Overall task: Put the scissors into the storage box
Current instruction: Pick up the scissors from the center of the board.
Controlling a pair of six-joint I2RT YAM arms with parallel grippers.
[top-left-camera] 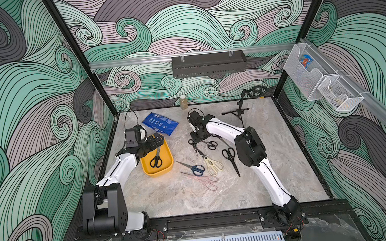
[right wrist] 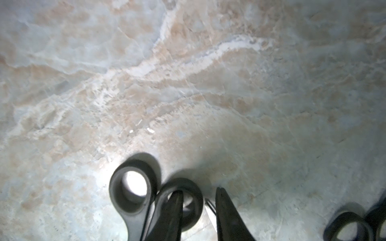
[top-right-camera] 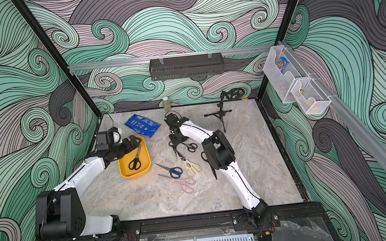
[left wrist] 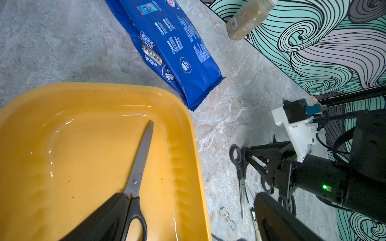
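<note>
The mustard storage box (top-left-camera: 159, 173) (top-right-camera: 136, 176) (left wrist: 83, 89) holds one black-handled pair of scissors (top-left-camera: 156, 158) (left wrist: 140, 160). My left gripper (top-left-camera: 157, 140) (left wrist: 188, 196) hangs open over the box's far end, holding nothing. My right gripper (top-left-camera: 195, 142) (right wrist: 198, 192) is low over a small black pair (top-left-camera: 193, 146) (right wrist: 131, 187). One finger is inside a handle ring, the other stands outside it with a gap, so the jaws are open. On the table lie another small black pair (top-left-camera: 210, 145), a long black pair (top-left-camera: 230, 158), a blue-handled pair (top-left-camera: 193, 168), cream shears (top-left-camera: 212, 165) and a pale pink pair (top-left-camera: 204, 181).
A blue packet (top-left-camera: 160, 123) lies behind the box and a small bottle (top-left-camera: 183, 101) stands at the back wall. A black mini tripod (top-left-camera: 236, 112) stands at the back right. A black wall tray (top-left-camera: 209, 64) and white wire baskets (top-left-camera: 304, 70) hang on the rails.
</note>
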